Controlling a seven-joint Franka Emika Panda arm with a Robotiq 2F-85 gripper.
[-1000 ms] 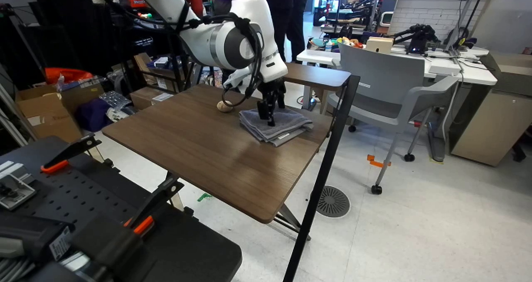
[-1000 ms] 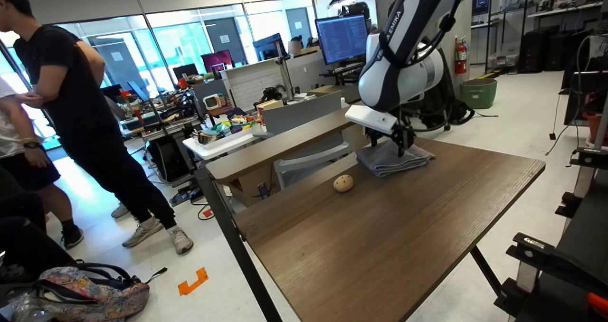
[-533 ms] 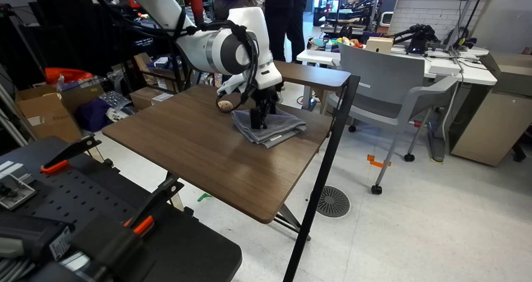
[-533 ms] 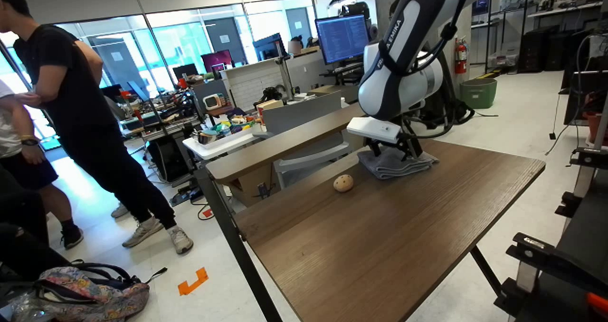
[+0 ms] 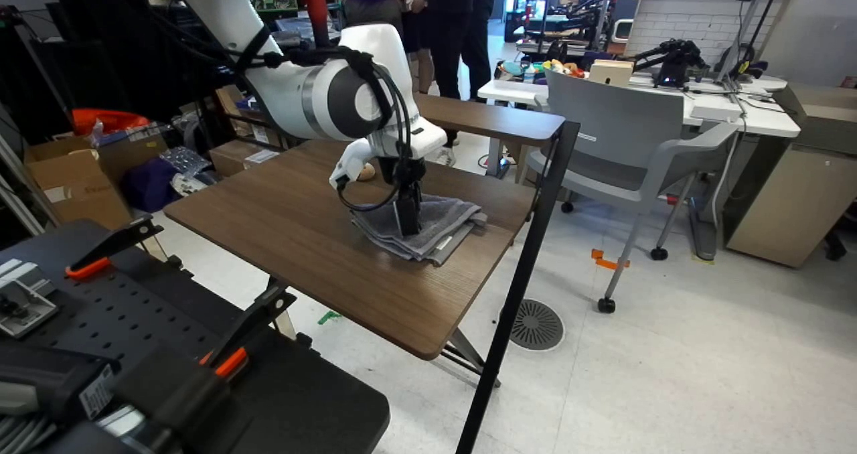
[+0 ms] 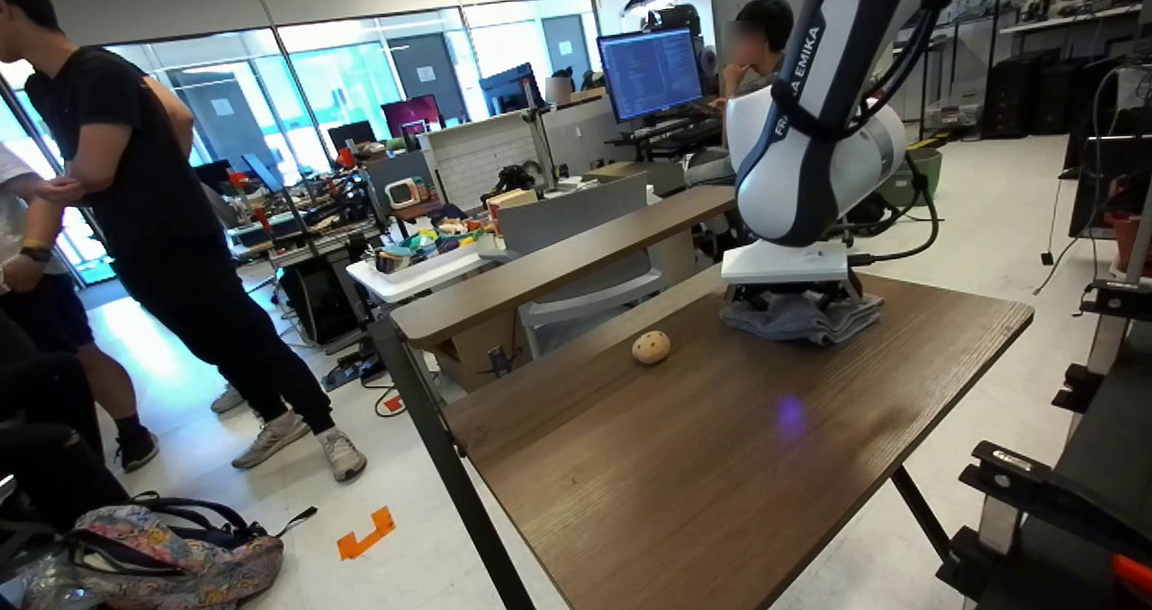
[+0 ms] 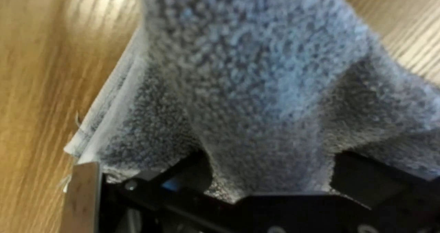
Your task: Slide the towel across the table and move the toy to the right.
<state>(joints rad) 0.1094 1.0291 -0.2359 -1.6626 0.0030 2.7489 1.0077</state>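
The claw [image 7: 271, 164], spread wide, presses into the towel [image 5: 442, 223] mid-frame in an exterior view, the toy [image 5: 366, 172] partly hidden above left; even downward pressure should slide the towel without bunching.

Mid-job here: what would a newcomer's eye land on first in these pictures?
Probably the white arm, bent down over the rumpled grey towel on the brown table; in the wrist view, towel bulges between the spread fingers of the tool. Next, the tan toy, lying on the table apart from the towel, and a person in black standing at the left in an exterior view.
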